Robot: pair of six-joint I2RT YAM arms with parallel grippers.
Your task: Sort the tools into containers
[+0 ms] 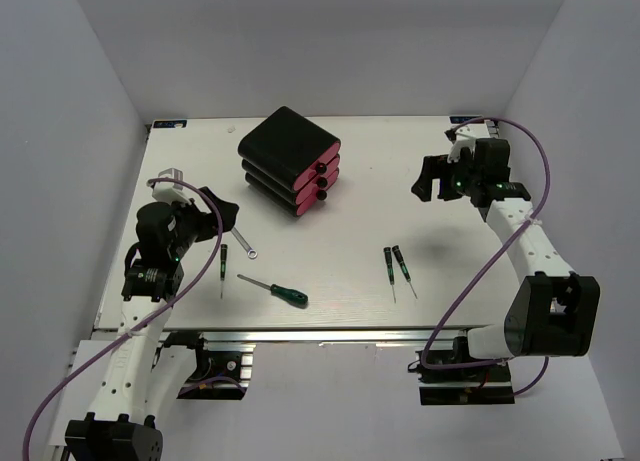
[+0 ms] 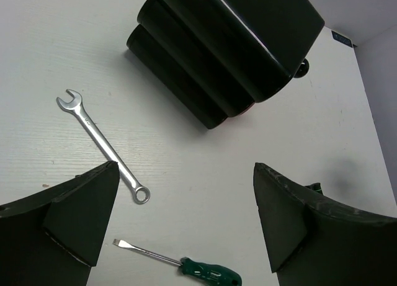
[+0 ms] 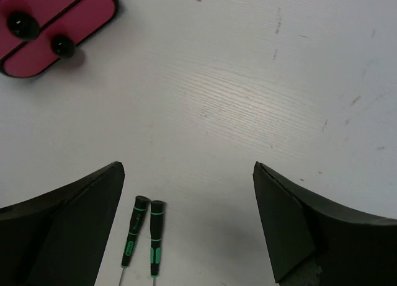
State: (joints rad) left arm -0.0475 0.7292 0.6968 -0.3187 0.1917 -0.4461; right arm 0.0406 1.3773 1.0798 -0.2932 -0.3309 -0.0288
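**All drawers shut, every tool out on the table**

The white table (image 1: 380, 196) is seen with nothing sorted yet. The black drawer box (image 1: 285, 146) is set toward the far side, and its three pink drawers (image 1: 316, 181) are closed. The knobs are angled toward the right arm, likely so they can be pulled from that side.

The left gripper (image 2: 186, 168) is held above the table on the box's near-left side, jaws spread wide and nothing between them. The right gripper (image 3: 186, 168) is poised well to the box's right, likewise spread and empty. Both seem readied for a first pick.

The green-handled screwdriver (image 1: 278, 292) is laid well nearer than the box. Two precision screwdrivers (image 3: 144, 233) are paired side by side on the box's near-right. A third precision screwdriver (image 1: 223, 266) and the wrench (image 2: 102, 143) are found near-left of the box, close to the left gripper.
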